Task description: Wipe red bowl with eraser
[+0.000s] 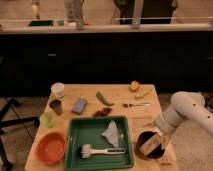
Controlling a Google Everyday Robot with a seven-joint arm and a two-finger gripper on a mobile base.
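Note:
The red bowl (pixel 50 147) sits at the table's front left corner, orange-red, shallow and empty. The eraser (pixel 149 146), a tan block, lies tilted inside the dark glossy bowl (pixel 141 152) at the front right. My gripper (pixel 161 138) comes down from the white arm (pixel 187 111) on the right. It sits over the right side of the dark bowl, right at the eraser's upper end. I cannot tell whether it touches the eraser. The red bowl is far to the left of the gripper, across the green tray.
A green tray (pixel 75 150) between the bowls holds a white cloth (pixel 112 134) and a white-handled brush (pixel 100 151). Behind it lie a blue-grey sponge (pixel 79 105), a green pepper (pixel 103 98), a fork (pixel 135 105), fruit (pixel 134 86) and three cups at left (pixel 55 106).

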